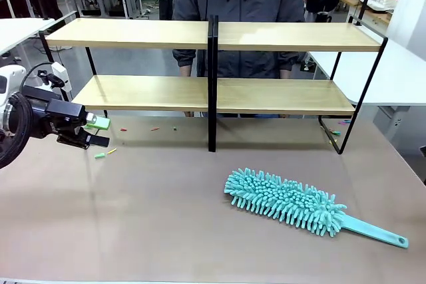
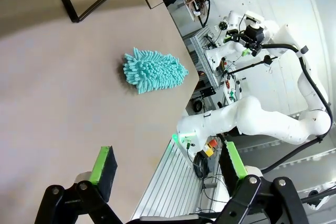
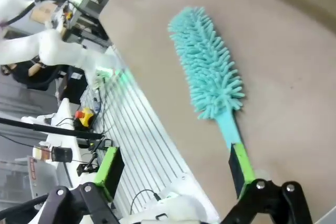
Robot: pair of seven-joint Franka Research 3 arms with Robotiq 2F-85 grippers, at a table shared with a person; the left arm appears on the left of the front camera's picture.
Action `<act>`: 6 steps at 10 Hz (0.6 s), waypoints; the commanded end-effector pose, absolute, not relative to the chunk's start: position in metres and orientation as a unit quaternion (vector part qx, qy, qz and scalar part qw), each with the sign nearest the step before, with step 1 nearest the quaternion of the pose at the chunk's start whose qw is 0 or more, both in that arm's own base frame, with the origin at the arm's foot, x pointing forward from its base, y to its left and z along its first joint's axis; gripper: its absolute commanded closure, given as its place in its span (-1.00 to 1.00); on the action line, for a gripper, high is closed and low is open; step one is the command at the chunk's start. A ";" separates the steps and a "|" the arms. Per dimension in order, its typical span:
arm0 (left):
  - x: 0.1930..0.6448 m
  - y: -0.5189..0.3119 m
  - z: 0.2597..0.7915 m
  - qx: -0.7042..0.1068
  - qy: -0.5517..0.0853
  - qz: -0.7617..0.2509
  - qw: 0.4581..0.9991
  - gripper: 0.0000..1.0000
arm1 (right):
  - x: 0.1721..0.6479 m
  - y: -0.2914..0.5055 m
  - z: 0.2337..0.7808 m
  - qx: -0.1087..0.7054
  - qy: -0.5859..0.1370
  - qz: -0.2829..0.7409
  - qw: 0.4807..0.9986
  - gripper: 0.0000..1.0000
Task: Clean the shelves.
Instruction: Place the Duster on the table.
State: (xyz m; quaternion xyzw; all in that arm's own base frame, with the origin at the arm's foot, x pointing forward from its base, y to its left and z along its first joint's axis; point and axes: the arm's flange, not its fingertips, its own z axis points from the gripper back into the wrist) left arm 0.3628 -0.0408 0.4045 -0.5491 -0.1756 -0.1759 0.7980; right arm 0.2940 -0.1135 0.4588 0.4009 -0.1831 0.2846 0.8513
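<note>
A: Far left, our left claw (image 1: 98,132) hangs well above the table (image 1: 133,231), jaws spread wide, nothing between the green pads (image 2: 100,164).

B: We see small green and orange scraps (image 1: 105,153) on the table beside it. Then the shelves (image 1: 213,91) stand along the far side, both wooden boards bare, black centre post, a person (image 1: 236,11) behind.

A: Right of centre, a teal fluffy duster (image 1: 286,201) lies flat on the table in front of the shelves, handle pointing right.

B: Our right claw (image 3: 176,174) hovers above the handle end, also wide and empty. No readable writing or labels anywhere.
</note>
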 end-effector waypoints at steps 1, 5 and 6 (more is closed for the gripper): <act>0.363 -0.044 0.406 -0.559 -0.186 -0.177 0.789 -1.00 | 0.299 -0.114 0.458 0.393 -0.191 0.288 0.852 -1.00; 0.363 -0.044 0.406 -0.559 -0.186 -0.177 0.789 -1.00 | 0.299 -0.114 0.458 0.393 -0.191 0.288 0.852 -1.00; 0.363 -0.044 0.406 -0.559 -0.186 -0.177 0.789 -1.00 | 0.299 -0.114 0.458 0.393 -0.191 0.288 0.852 -1.00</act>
